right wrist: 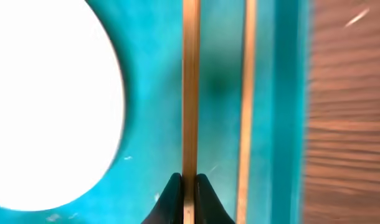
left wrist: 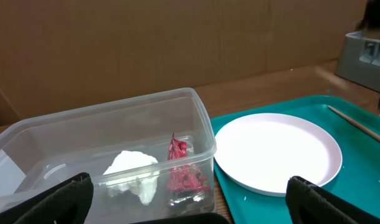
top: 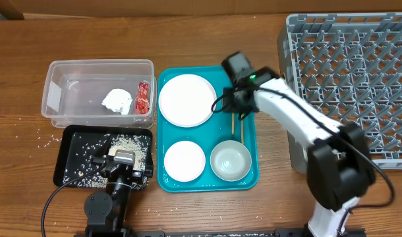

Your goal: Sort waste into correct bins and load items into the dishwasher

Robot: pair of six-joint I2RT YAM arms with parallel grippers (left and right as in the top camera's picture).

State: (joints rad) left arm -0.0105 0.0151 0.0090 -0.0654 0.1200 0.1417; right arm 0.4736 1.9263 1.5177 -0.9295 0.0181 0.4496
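Note:
My right gripper [right wrist: 189, 186] is shut on one wooden chopstick [right wrist: 190, 93] on the teal tray [top: 247, 141]. The second chopstick [right wrist: 247, 93] lies beside it. In the overhead view this gripper [top: 235, 108] sits right of the large white plate [top: 186, 100]. The smaller plate [top: 184, 160] and a small bowl [top: 230, 160] stand at the tray's front. The clear tub [top: 69, 89] holds the white napkin wad [top: 117, 101] and red wrapper [top: 145, 97]. My left gripper [top: 122, 161] is open and empty over the black tray [top: 72, 158] of rice grains.
The grey dish rack [top: 349, 79] stands at the right, its left edge close to the teal tray. Stray rice grains lie on the wood left of the black tray. In the left wrist view the tub [left wrist: 115, 118] is just ahead and the plate [left wrist: 277, 149] is to its right.

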